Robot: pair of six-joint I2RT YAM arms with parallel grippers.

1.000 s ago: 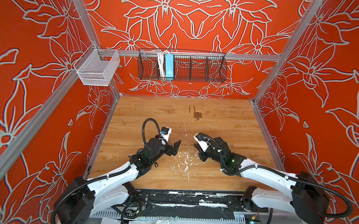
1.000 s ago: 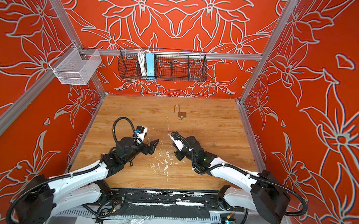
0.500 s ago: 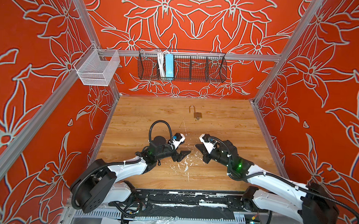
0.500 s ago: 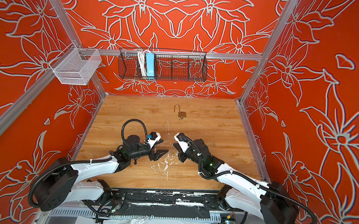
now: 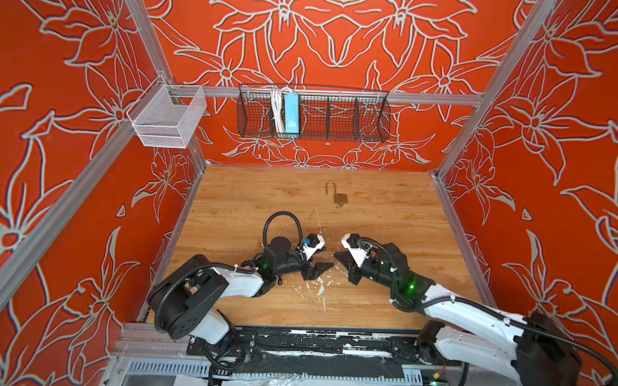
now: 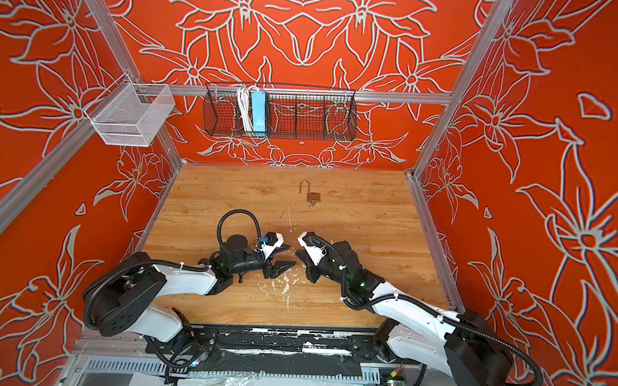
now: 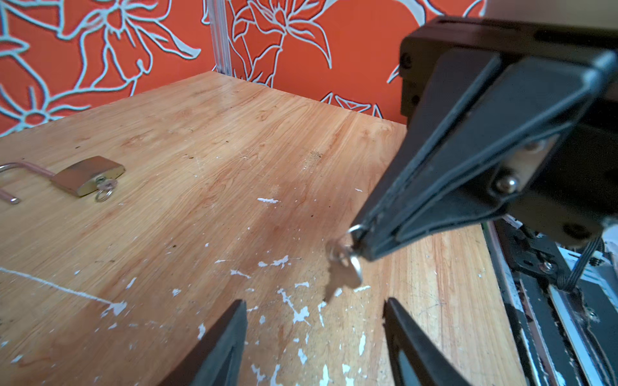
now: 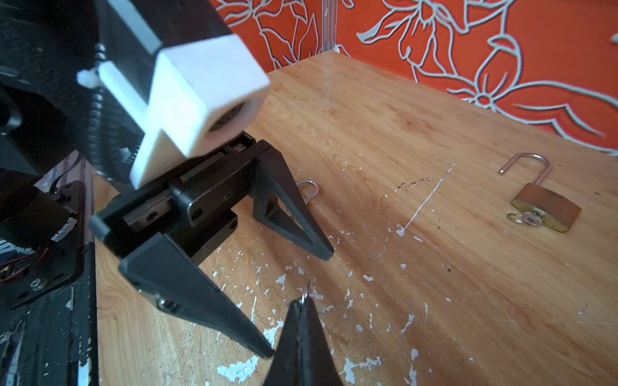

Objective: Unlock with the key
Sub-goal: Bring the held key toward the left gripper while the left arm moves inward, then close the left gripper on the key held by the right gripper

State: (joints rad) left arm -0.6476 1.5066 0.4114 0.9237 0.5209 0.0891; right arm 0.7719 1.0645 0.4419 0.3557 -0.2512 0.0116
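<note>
My right gripper (image 7: 359, 249) is shut on the ring of a small silver key (image 7: 347, 279), which dangles below its tips well above the wooden table (image 5: 386, 276). In the right wrist view only the ring (image 8: 305, 294) shows, at the tip of the right gripper (image 8: 302, 304). My left gripper (image 7: 314, 312) is open, one finger on each side of the hanging key. In both top views the left gripper (image 5: 328, 257) (image 6: 290, 255) meets the right gripper (image 5: 336, 254) (image 6: 297, 252) near the table's front middle. A brass padlock (image 5: 339, 198) (image 6: 312, 197) (image 7: 88, 175) (image 8: 545, 207) lies farther back, its shackle swung open.
A second key with a ring (image 8: 525, 219) sits in the padlock's keyhole. A small metal loop (image 8: 309, 192) shows on the table behind a left finger. A black wire basket (image 5: 312, 117) and a white mesh basket (image 5: 167, 118) hang on the walls. White scuffs mark the wood.
My left arm has swung right toward the right gripper and its jaws have narrowed, now flanking the key. The right gripper has shifted slightly and stays shut. The padlock has not moved.
</note>
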